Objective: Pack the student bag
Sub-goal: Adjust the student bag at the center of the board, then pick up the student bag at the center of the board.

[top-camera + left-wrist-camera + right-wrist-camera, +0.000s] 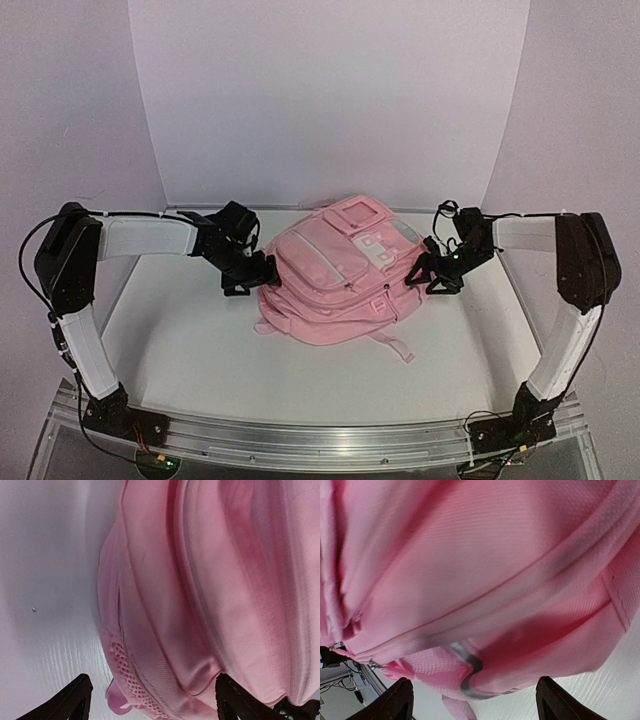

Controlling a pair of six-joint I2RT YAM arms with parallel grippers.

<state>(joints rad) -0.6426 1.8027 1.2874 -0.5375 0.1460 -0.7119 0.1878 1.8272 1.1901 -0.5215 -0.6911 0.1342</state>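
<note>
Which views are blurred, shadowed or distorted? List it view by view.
Top external: sharp, evenly lit, the student bag casting a faint shadow; the rail bows from lens distortion. Left wrist: bag fabric soft and blurred, grey shadow on the table beside it. Right wrist: bag fills the frame, blurred at upper left, dark reddish shadow in its folds.

The student bag (pixel 210 580) fills the right, mesh pocket low; bare white table (pixel 45 580) lies left; the left gripper (pixel 152 700) shows dark fingers (pixel 70 705) spread wide.
</note>
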